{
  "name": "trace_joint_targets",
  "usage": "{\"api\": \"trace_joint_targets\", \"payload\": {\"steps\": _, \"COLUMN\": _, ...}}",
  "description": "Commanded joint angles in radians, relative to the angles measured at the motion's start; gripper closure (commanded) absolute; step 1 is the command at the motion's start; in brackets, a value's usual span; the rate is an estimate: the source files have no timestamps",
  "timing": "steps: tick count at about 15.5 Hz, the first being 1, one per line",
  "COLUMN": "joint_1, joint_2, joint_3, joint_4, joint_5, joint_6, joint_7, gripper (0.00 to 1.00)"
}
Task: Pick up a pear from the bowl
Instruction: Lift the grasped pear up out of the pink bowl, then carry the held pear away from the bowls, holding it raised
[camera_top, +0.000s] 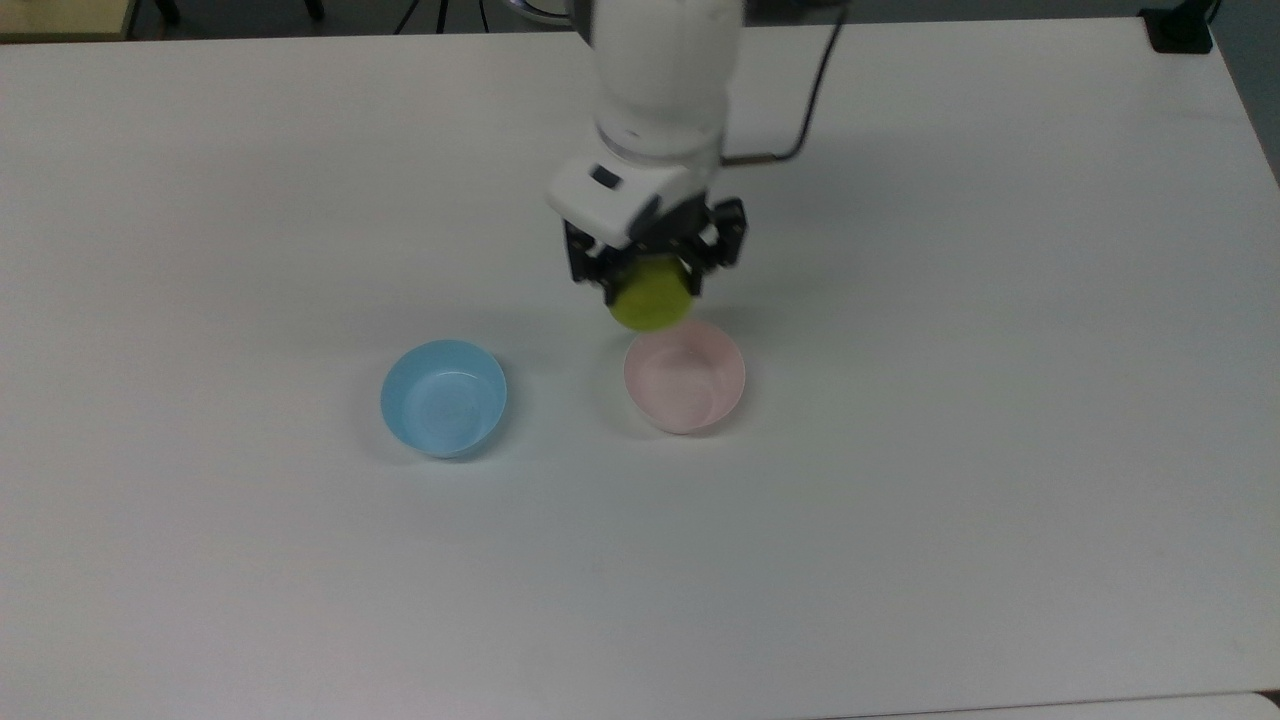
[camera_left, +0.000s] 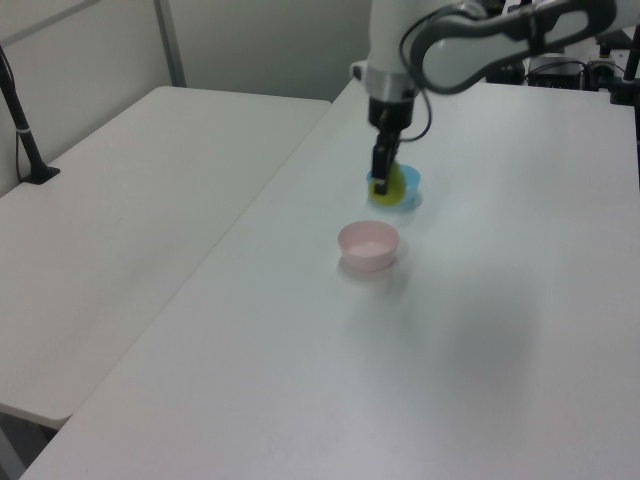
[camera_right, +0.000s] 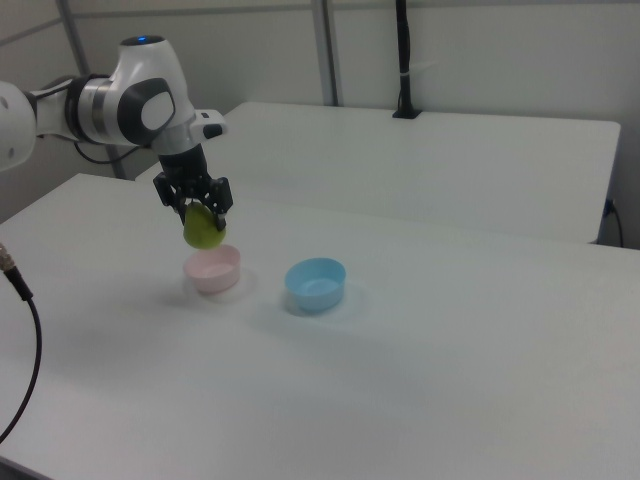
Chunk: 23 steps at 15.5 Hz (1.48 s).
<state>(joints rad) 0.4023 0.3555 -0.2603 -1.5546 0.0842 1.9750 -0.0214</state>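
Note:
The yellow-green pear (camera_top: 651, 297) (camera_right: 204, 231) (camera_left: 391, 188) hangs in the air, held from above by my gripper (camera_top: 650, 283) (camera_right: 198, 205), which is shut on it. The pale pink bowl (camera_top: 685, 377) (camera_left: 368, 245) (camera_right: 212, 269) stands on the white table below with nothing inside. In the right view the pear hangs clear above the bowl's rim. In the top view the pear sits just beyond the bowl's upper-left edge.
A light blue bowl (camera_top: 444, 397) (camera_right: 316, 284) (camera_left: 408, 190) stands beside the pink one, to its left in the top view. A second white table (camera_right: 420, 150) stands next to this one. A black cable (camera_right: 20, 330) hangs at the right view's left edge.

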Motion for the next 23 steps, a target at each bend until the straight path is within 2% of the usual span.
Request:
{"api": "trace_joint_targets", "payload": {"steps": 1, "joint_1": -0.113, "joint_2": -0.160, "joint_3": 0.045, "joint_4": -0.174, "joint_5": 0.005, "joint_6": -0.065, "joint_7": -0.084, "gripper": 0.49}}
{"api": "trace_joint_targets", "payload": {"steps": 4, "joint_1": -0.215, "joint_2": -0.168, "joint_3": 0.085, "joint_4": -0.211, "joint_5": -0.027, "joint_6": -0.108, "joint_7": -0.097, "gripper": 0.48}}
{"api": "trace_joint_targets", "payload": {"steps": 7, "joint_1": -0.339, "joint_2": -0.150, "joint_3": 0.173, "joint_4": -0.240, "joint_5": -0.096, "joint_6": -0.107, "joint_7": -0.112, "gripper": 0.45}}
{"api": "trace_joint_targets", "payload": {"steps": 8, "joint_1": -0.358, "joint_2": -0.135, "joint_3": 0.186, "joint_4": -0.243, "joint_5": -0.112, "joint_6": -0.101, "joint_7": -0.112, "gripper": 0.45}}
{"api": "trace_joint_targets", "payload": {"steps": 13, "joint_1": -0.364, "joint_2": -0.060, "joint_3": 0.187, "joint_4": -0.243, "joint_5": -0.165, "joint_6": -0.064, "joint_7": -0.112, "gripper": 0.41}}
{"api": "trace_joint_targets", "payload": {"steps": 14, "joint_1": -0.362, "joint_2": -0.050, "joint_3": 0.187, "joint_4": -0.243, "joint_5": -0.170, "joint_6": -0.062, "joint_7": -0.112, "gripper": 0.37}}
{"api": "trace_joint_targets", "payload": {"steps": 19, "joint_1": -0.352, "joint_2": -0.020, "joint_3": 0.179, "joint_4": -0.243, "joint_5": -0.178, "joint_6": -0.041, "joint_7": -0.107, "gripper": 0.00}}
{"api": "trace_joint_targets", "payload": {"steps": 23, "joint_1": -0.350, "joint_2": -0.021, "joint_3": 0.179, "joint_4": -0.240, "joint_5": -0.178, "joint_6": -0.042, "joint_7": -0.110, "gripper": 0.00}}
